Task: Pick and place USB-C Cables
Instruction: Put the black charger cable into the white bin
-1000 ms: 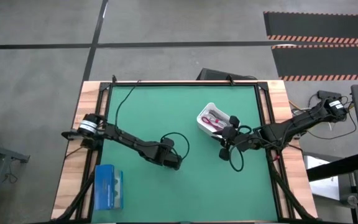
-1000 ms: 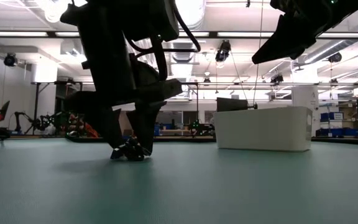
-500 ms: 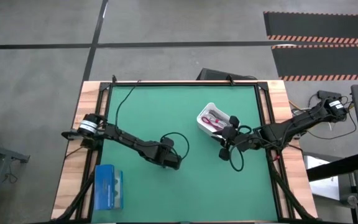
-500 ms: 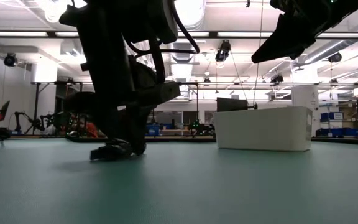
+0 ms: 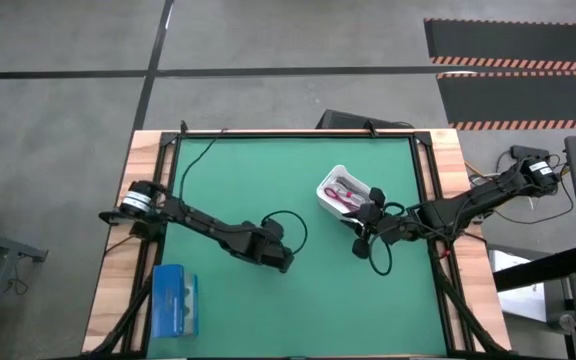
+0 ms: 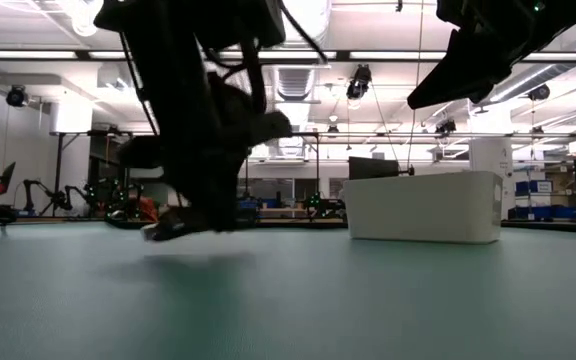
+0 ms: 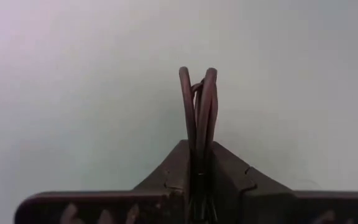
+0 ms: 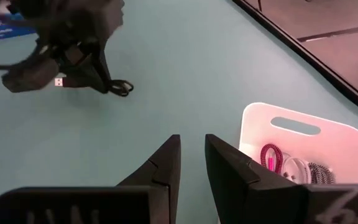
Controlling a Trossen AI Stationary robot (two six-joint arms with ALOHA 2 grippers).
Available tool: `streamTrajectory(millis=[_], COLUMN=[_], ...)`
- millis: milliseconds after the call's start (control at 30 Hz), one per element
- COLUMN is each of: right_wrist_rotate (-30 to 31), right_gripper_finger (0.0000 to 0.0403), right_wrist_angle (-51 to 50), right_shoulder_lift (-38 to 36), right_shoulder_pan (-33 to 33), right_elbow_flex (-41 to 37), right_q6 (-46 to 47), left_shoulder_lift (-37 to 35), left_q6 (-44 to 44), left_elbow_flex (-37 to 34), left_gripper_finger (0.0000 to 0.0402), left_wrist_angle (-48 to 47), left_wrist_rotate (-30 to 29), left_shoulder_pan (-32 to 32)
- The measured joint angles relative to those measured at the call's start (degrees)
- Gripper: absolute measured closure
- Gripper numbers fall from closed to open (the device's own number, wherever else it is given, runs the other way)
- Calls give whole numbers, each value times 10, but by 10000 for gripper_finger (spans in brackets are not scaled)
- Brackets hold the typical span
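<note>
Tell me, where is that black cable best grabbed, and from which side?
Probably across the bundle's middle, coming down from above. The black cable is coiled into narrow loops lying side by side, so fingers closing across them catch every strand at once. The left gripper holds it just so: shut on the bundle, loop ends poking out past the fingers.

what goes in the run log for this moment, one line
left gripper: shut on black cable, lifted off mat | right gripper: nearly shut, hovering beside white bin | bin: magenta-red, white, grey cables inside

Green table (image 5: 298,300) — white bin (image 5: 333,184), blue box (image 5: 175,301) on it.
</note>
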Motion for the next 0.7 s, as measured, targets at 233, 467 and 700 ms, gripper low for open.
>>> streamTrajectory(millis=[233, 467, 700], right_wrist_rotate=[-56, -90, -97], right_gripper_finger=[339, 339, 339], right_wrist_angle=[35, 104, 196], right_shoulder_lift=[0, 0, 5], right_shoulder_pan=[0, 7, 30], right_elbow_flex=[-1, -1, -6], right_q6=[-19, -80, -159], left_shoulder_lift=[-38, -63, -66], left_q6=[98, 281, 452], left_elbow_flex=[0, 0, 0], left_gripper_finger=[377, 377, 377], left_wrist_angle=[66, 192, 350], left_wrist_rotate=[-45, -51, 25], left_shoulder_pan=[0, -1, -5])
